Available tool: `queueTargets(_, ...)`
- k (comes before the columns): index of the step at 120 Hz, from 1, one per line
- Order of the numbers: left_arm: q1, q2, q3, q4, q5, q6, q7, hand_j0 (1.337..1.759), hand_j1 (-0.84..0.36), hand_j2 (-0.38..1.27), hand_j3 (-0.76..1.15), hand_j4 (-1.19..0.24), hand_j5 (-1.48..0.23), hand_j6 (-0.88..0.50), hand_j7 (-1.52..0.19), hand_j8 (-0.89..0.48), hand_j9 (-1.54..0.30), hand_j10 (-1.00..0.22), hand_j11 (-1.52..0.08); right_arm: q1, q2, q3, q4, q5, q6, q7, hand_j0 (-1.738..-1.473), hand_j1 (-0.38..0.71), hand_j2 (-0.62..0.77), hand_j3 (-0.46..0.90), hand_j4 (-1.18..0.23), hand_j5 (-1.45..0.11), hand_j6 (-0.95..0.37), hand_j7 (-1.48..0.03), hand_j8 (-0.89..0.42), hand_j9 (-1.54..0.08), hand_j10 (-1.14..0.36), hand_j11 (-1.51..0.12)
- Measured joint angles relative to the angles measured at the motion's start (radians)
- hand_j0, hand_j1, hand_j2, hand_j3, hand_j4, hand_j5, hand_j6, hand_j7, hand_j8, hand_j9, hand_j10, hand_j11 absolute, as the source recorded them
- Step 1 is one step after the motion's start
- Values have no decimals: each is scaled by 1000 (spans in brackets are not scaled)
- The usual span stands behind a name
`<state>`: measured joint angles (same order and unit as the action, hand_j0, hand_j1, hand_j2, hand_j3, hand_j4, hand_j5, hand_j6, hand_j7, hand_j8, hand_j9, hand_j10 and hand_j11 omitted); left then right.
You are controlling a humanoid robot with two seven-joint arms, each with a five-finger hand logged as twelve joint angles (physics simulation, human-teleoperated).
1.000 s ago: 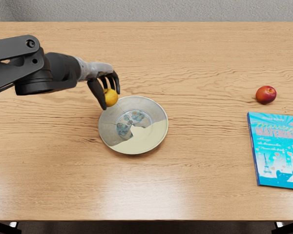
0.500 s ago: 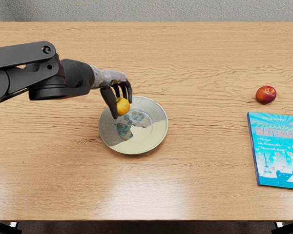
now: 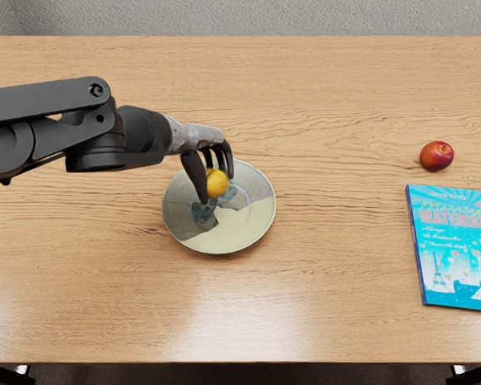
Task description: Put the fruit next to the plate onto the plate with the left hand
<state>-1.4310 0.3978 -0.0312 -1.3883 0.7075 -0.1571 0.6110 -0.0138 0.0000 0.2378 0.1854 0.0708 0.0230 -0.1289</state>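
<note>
Over the left half of the plate [image 3: 259, 215], I see my left hand [image 3: 208, 166] clamped around the yellow fruit [image 3: 217, 184]. I cannot tell whether the fruit touches the plate. A red apple [image 3: 437, 155] lies well right of the plate.

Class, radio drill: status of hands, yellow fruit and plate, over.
Left hand shut on yellow fruit, above plate. Right hand not in view. Red fruit and book far right, not in the way.

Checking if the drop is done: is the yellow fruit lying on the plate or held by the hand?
Held: the left hand is curled around the yellow fruit over the plate. Whether it touches the plate, cannot tell.
</note>
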Motion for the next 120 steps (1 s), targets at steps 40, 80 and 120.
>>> queueTargets(40, -7, 6, -6, 5, -83, 69, 0, 1658, 234, 69, 0, -107, -156, -71, -151, -75, -150, -115, -150, 0, 0, 0, 0, 0, 0, 0, -1658, -317, -6, 0, -27, -35, -27, -35, -27, -35, -27, -35)
queueTargets(80, 1, 163, -53, -22, -497, 13, 0, 1658, 327, 14, 0, -22, -31, -16, -30, -16, -29, -23, -29, 0, 0, 0, 0, 0, 0, 0, -1658, -317, -6, 0, -27, -35, -27, -35, -27, -35, -27, -35)
queueTargets(120, 361, 366, -292, -101, -904, -61, 0, 1658, 345, 3, 0, -4, -6, -3, -6, -3, -6, -4, -6, 0, 0, -11, 0, 0, 0, 0, -1658, -317, -6, 0, -27, -35, -27, -35, -27, -35, -27, -35)
